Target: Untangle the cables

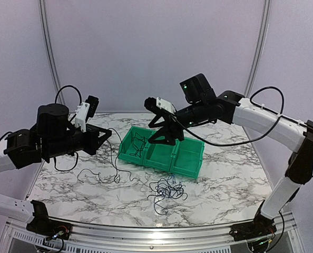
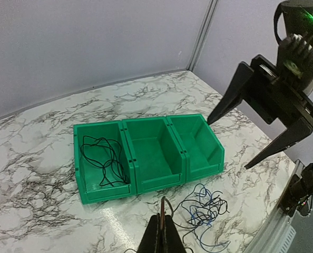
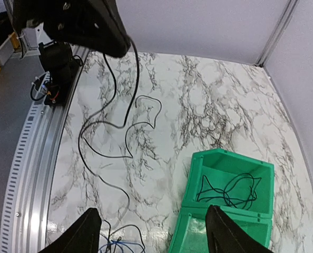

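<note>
Left end effector (image 2: 163, 208) closed on a black cable (image 3: 138, 79) trailing to the worktop (image 2: 40, 174); right end effector (image 2: 228, 144) wide open, empty, above the bins (image 2: 156, 184); tangle (image 2: 204, 211) lies nearby.

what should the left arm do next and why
Probably carry the left gripper over the empty middle compartment and release: it is shut on a black cable trailing to the table, and the end compartment already holds one.

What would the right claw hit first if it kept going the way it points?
Probably the green bin: the open right gripper hangs over it, pointing down. Depth is unclear; it could be the marble table beside it.
</note>
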Robot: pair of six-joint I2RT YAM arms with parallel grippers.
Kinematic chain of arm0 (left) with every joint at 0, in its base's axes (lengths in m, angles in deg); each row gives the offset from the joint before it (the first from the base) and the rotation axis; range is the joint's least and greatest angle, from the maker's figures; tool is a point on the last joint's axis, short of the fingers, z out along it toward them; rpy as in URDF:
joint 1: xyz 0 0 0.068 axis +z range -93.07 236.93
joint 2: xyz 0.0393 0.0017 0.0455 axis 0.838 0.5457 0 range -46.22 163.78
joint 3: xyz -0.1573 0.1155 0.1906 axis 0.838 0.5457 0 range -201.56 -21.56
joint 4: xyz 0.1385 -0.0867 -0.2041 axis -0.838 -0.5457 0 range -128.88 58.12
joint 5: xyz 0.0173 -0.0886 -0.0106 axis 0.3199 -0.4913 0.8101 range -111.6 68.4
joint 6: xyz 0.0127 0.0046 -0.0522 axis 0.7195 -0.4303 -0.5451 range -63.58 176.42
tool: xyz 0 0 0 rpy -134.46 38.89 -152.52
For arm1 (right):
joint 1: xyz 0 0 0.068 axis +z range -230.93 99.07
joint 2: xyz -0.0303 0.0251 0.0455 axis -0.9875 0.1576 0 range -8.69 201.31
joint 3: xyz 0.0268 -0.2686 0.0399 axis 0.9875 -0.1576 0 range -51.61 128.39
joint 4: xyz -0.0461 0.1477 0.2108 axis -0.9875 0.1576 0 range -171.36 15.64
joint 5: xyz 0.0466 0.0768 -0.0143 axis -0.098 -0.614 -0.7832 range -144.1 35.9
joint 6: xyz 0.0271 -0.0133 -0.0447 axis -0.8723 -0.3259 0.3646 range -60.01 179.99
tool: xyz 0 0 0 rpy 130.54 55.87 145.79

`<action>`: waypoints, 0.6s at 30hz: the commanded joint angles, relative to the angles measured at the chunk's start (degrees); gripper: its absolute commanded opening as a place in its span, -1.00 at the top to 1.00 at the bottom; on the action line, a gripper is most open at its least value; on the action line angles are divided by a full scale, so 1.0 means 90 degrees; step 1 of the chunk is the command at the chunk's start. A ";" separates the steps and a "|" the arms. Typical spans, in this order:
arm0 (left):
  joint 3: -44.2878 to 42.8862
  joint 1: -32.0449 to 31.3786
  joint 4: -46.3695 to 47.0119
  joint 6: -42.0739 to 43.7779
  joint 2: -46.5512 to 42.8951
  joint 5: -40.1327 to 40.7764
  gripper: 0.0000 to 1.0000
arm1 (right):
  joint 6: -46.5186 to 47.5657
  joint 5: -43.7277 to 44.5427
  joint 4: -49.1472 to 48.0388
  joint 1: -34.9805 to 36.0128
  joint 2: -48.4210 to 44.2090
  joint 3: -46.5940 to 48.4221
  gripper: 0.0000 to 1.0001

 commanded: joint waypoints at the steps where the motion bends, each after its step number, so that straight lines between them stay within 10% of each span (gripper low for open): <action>1: 0.0147 -0.0012 0.0893 -0.0291 0.0002 -0.0632 1.00 | -0.0848 -0.0872 -0.0157 0.0189 0.0783 0.0863 -0.40; 9: 0.0337 -0.0020 0.1216 -0.0424 -0.0151 -0.1062 1.00 | -0.1470 -0.1984 -0.0327 0.0446 0.1699 0.1677 -0.44; 18: 0.0598 -0.0020 0.1249 -0.0477 -0.0428 -0.1015 1.00 | -0.1894 -0.2662 -0.0668 0.0485 0.1966 0.1874 0.22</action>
